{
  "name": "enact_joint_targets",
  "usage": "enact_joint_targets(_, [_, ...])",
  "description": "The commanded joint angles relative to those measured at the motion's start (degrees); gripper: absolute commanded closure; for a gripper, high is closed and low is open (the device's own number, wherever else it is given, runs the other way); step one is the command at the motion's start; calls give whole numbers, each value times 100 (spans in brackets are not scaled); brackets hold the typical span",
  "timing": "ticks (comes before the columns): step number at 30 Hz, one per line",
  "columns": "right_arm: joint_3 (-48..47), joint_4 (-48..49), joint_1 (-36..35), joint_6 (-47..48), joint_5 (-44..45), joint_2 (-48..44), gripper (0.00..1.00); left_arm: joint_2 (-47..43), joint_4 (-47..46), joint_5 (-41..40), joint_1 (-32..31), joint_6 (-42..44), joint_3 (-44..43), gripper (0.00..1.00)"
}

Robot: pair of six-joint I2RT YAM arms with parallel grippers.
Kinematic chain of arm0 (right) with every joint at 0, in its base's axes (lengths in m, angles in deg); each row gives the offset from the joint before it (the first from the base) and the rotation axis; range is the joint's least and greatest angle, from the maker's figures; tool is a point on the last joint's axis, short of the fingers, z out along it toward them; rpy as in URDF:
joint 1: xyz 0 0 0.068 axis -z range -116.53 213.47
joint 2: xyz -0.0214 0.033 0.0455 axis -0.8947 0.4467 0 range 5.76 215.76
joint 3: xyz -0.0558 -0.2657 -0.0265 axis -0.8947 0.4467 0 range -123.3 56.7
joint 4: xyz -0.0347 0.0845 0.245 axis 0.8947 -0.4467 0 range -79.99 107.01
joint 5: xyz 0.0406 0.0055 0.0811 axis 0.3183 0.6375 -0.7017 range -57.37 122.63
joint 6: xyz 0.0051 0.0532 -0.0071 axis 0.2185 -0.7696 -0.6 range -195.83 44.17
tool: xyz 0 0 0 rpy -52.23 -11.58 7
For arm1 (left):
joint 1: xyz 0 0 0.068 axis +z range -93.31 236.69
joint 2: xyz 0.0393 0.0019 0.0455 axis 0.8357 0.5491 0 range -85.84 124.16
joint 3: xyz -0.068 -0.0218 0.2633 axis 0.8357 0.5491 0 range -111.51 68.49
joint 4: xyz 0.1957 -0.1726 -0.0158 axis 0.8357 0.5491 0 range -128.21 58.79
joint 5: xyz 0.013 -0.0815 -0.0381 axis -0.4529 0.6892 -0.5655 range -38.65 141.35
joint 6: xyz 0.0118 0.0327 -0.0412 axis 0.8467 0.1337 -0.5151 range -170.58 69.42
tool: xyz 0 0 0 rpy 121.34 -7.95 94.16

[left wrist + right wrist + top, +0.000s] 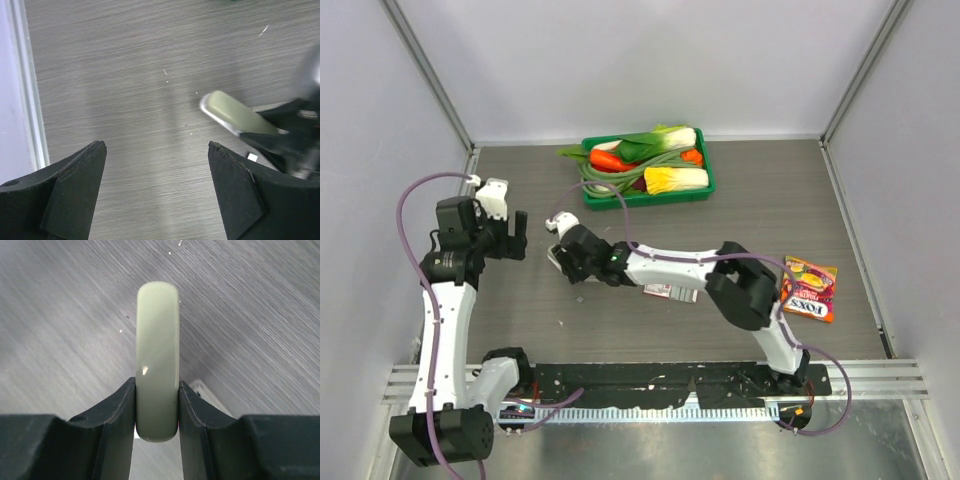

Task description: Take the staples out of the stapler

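Stapler [157,340] pinched in right claw [157,384]; left claw [157,147] spread; perhaps staples [165,72] scattered nearby.

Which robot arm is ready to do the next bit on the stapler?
Probably the left. The left gripper is open, empty and pointed toward the stapler. The right gripper is clamped on the stapler's whitish end, steadying it.

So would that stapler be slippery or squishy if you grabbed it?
Probably stiff: the stapler shows no dent where the right pincer squeezes it. Its glossy rounded end looks slippery, so it might slide. Sides seem flat, so rolling is unlikely.
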Motion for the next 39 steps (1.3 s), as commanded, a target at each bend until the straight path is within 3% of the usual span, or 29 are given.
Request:
enact_joint_targets(1, [-1523, -817, 35, 126, -141, 929, 99, -19, -171, 219, 57, -692, 65, 13])
enact_joint_targets(9, [-3430, -1644, 123, -41, -308, 2066, 99, -195, -382, 88, 75, -1528, -58, 13])
enact_joint_targets(10, [-3520, -1671, 114, -94, -343, 2136, 97, -195, -391, 70, 83, -1598, -84, 13])
enact_joint_targets(13, [-3539, -1602, 132, -410, -589, 2225, 78, -151, -348, 44, 83, -1678, -111, 11])
enact_joint_targets(14, [-3477, -1566, 123, -489, -633, 2190, 65, -143, -339, 0, 83, -1670, -76, 11])
enact_joint_targets(16, [-3179, -1382, 123, -665, -616, 2032, 53, -99, -338, -27, 83, -1635, -15, 11])
enact_joint_targets(23, [-2519, -1206, 123, -885, -476, 1531, 32, -81, -549, -36, 83, -1573, 354, 9])
enact_joint_targets(29, [-1590, -759, 202, -815, -457, 418, 29, 86, -576, 254, 75, -1555, 390, 4])
enact_joint_targets(34, [-824, -546, 615, -456, -1097, -577, 28, 332, -646, 492, -13, -1538, 294, 0])
enact_joint_targets(37, [-139, -599, 843, 264, -1327, -1096, 27, 411, -655, 396, -346, -1441, 319, 4])
enact_joint_targets(39, [441, -739, 975, 834, -1774, -1386, 25, 376, -751, -174, -1039, -1389, 416, 5])
